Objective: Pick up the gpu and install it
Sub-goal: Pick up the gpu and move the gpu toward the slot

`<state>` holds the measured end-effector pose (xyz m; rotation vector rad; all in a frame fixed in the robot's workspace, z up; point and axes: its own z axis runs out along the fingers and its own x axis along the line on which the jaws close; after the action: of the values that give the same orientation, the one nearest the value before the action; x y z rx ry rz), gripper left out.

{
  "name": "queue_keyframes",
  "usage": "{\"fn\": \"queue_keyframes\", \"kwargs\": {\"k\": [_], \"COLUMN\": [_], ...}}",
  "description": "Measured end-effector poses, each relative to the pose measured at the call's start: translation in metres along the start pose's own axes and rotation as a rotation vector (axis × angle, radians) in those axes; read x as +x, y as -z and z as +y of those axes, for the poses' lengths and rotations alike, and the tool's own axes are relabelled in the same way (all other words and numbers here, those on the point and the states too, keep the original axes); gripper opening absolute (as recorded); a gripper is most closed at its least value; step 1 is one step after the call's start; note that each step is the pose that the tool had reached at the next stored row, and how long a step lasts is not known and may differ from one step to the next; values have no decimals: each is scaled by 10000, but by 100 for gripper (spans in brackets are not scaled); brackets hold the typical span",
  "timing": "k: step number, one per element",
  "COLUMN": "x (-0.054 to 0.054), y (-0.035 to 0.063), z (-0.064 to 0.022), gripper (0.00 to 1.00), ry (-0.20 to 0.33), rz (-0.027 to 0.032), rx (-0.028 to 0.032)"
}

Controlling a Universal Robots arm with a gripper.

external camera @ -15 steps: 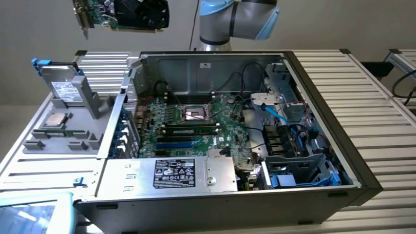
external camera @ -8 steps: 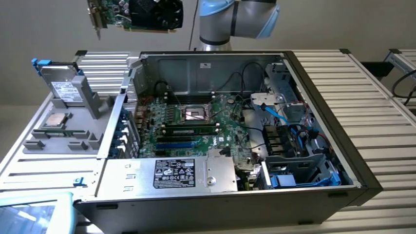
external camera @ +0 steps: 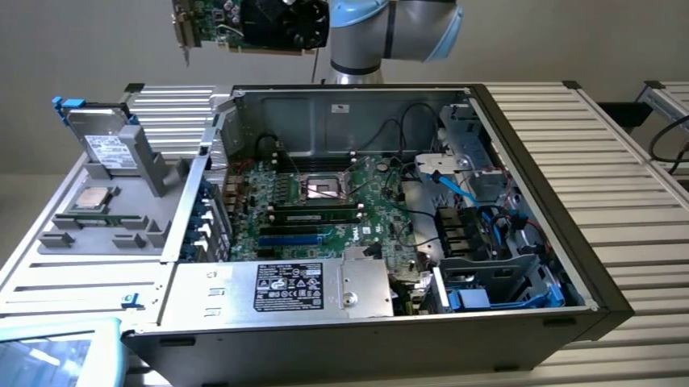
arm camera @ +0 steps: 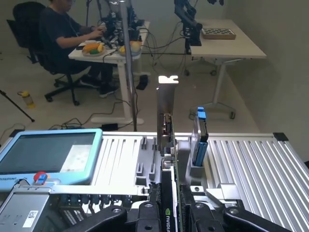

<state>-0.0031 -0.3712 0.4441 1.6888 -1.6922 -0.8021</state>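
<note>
Exterior view: the small flat gpu (external camera: pixel 258 24), a green circuit board with a black cooler and a silver metal end bracket, is held in the air well above the open black metal computer case (external camera: pixel 560 242). In the wrist view it is seen edge-on, clamped between the two black fingers of the claw (arm camera: pixel 170 215). The case is laid on its side on the ribbed aluminium counter (external camera: pixel 614 137), with its green motherboard (external camera: pixel 323 201) exposed.

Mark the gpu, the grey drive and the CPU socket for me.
gpu (external camera: pixel 276 28), exterior view, on its black cooler.
grey drive (external camera: pixel 105 147), exterior view, on its white label.
CPU socket (external camera: pixel 323 190), exterior view, on its centre.
</note>
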Motion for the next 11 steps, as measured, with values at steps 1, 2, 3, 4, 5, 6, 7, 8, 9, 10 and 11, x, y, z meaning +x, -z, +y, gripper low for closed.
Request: {"fn": "queue_keyframes", "kwargs": {"k": [1,2,3,4,5,6,7,8,9,10,11], "x": [0,0,0,0,1,1,1,2,2,3,3], "y": [26,50,73,95,116,139,161,183,206,228,246], "z": [-23,-46,-69,-91,-112,-134,-157,-178,-201,-224,-245], "gripper": [27,27,27,27,27,27,27,27,27,27,27], "ry": [12,29,42,54,67,81,94,106,121,136,150], "rz": [19,35,52,69,85,101,116,134,151,168,187], "rx": [-12,-24,-37,-52,-68,-81,-91,-97,-100,-102,-101]}}
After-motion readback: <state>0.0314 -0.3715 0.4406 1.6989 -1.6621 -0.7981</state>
